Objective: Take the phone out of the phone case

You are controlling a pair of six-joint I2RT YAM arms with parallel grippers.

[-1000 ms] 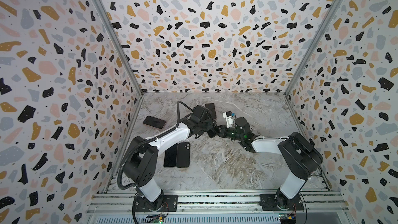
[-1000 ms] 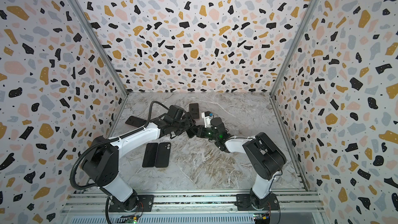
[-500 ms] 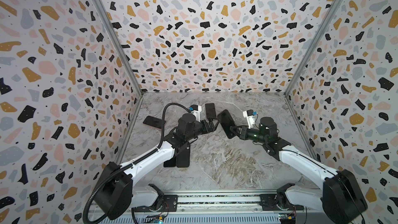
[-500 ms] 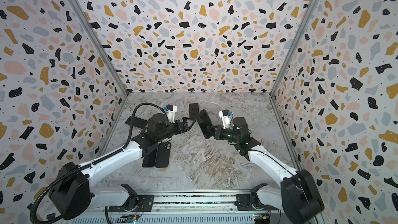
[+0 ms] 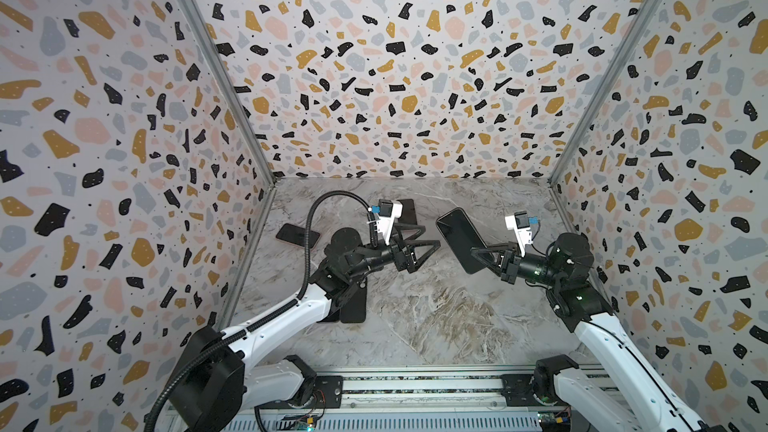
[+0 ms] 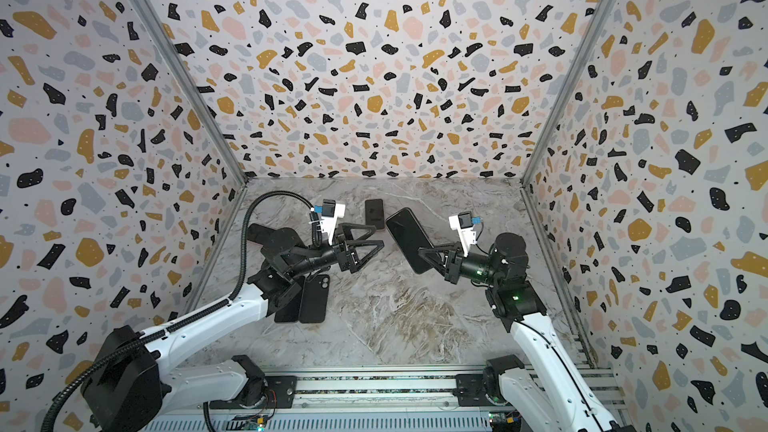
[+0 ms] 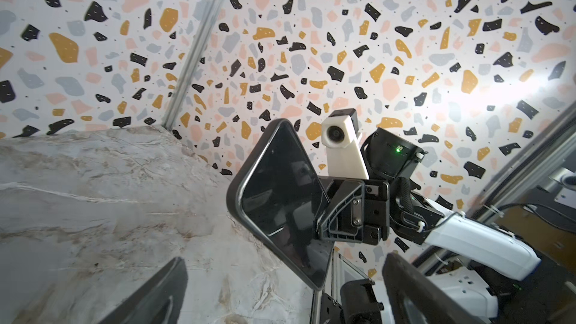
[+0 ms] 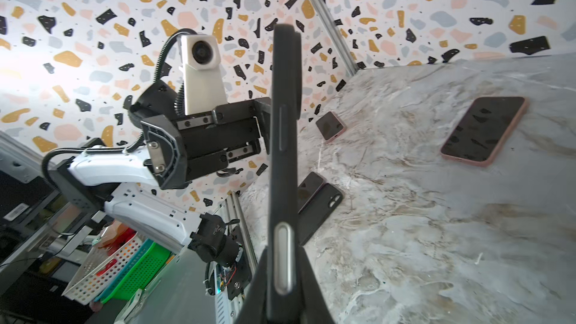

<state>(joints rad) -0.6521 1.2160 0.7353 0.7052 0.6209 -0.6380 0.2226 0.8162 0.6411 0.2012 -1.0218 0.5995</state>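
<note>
The right end effector [image 5: 482, 252] is clenching one end of the phone [image 7: 280, 194], which is sitting inside its black case [image 8: 282, 138], dark rim wrapping the glass. The phone is hanging tilted in the air over the middle-back of the surface [image 5: 436, 317], with its screen facing the left end effector [image 5: 431, 236]. That one is standing released, jaws spread wide and gripping nothing, close to the phone's edge but apart from it.

Below them the surface is showing grey marble veining with tan streaks. A pink-cased phone [image 8: 483, 130] is lying screen-up near the back wall, and a smaller-looking pink-cased handset [image 8: 330, 126] is lying by the left wall. Under the left arm [image 6: 216, 317] a dark phone [image 6: 289, 305] is lying flat, touching a black back with a camera cutout [image 6: 315, 299]; whether that is an empty case I cannot tell.

Terrazzo-patterned walls [image 5: 395, 76] in black, ochre, pink and grey are enclosing the surface on three sides, with metal posts in the corners and a slotted rail [image 5: 415, 388] running along the front. In the right wrist view, white and green perforated baskets [image 8: 124, 269] are sitting outside the enclosure.

Both arms are reaching inward from the rail, wrists roughly level, end effectors pointing at each other. A black hose [image 5: 316, 218] is arching over the left wrist. The right arm [image 5: 602, 334] is rising steeply from its base and bending toward the centre.
</note>
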